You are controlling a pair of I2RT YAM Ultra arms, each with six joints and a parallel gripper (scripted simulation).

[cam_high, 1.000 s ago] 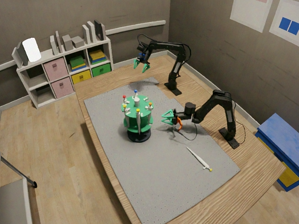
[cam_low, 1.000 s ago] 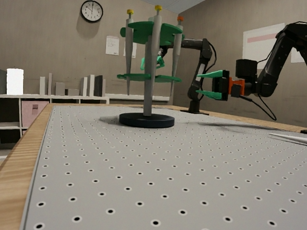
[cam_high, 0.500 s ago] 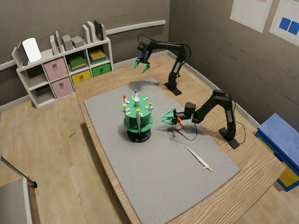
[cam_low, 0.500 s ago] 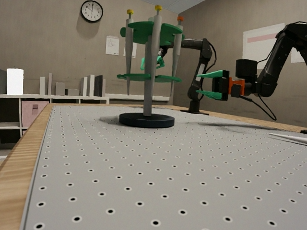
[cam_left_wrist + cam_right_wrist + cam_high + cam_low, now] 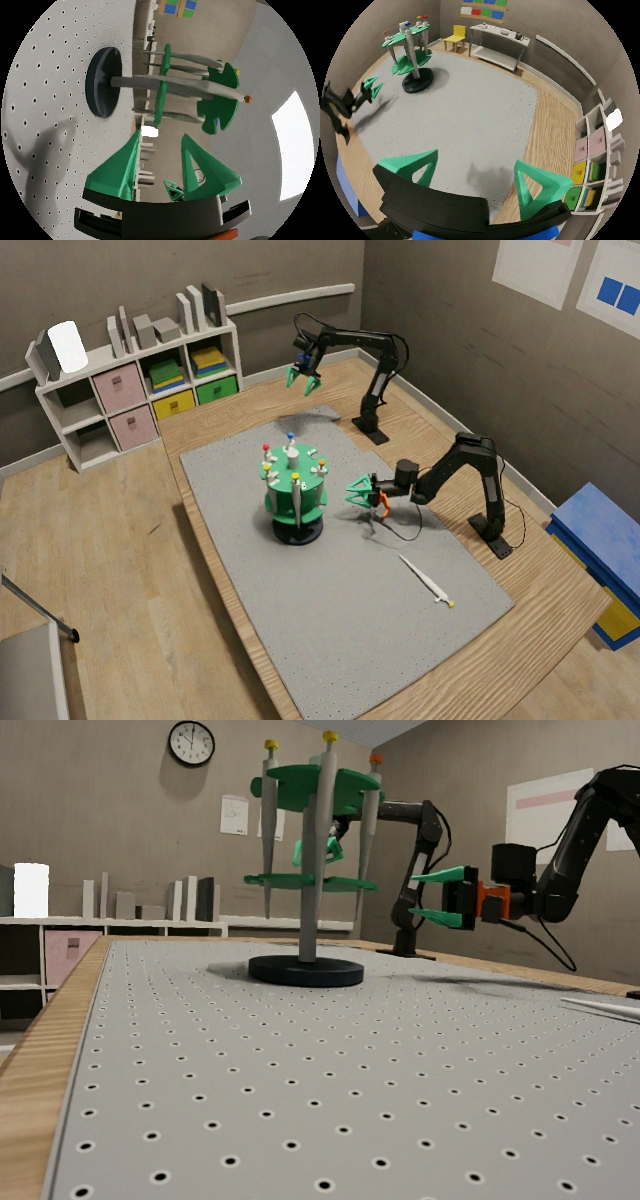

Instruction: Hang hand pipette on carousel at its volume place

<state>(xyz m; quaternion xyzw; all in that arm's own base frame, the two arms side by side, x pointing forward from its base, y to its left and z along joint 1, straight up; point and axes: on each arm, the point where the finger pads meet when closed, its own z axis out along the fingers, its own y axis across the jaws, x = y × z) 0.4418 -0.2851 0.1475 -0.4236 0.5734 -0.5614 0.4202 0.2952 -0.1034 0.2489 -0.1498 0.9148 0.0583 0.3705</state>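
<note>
Hand pipette (image 5: 423,578) (image 5: 602,1009) lies flat, nearer the left arm, unheld

Wooden table (image 5: 558,622) (image 5: 41,1050) (image 5: 555,130), bearing a grey perforated mat (image 5: 336,627) (image 5: 273,1040) (image 5: 470,110). 2 black arms stand along 1 side. A green carousel (image 5: 299,462) (image 5: 294,787) (image 5: 222,100) (image 5: 417,82) rises upright from its dark round base, with 5 pipettes hung around its head. The loose white pipette lies on the mat, beyond the left arm on the side away from the right arm.

The left gripper (image 5: 347,494) (image 5: 411,894) (image 5: 161,136) (image 5: 381,79) hangs above the mat, fingers part-way spread with nothing between them, pointing at the carousel. The right gripper (image 5: 297,389) (image 5: 311,859) (image 5: 165,183) (image 5: 477,160) is spread wide and empty, well apart on the carousel's far side.

For the pick-up, the left arm seems the one to use. In the top view the pipette is down and to the right of its fingers. The long axis slants: narrow tip towards the gripper, yellow button and finger hook at the far end. The hand would probably need to swing back, point down and close across the barrel.

The exterior view cuts off the button end; neither wrist view shows the loose pipette. The volume on the button and the marks on the carousel's places are too small to read. 1 place between the blue and orange buttons looks vacant, but whether it matches cannot be told.
</note>
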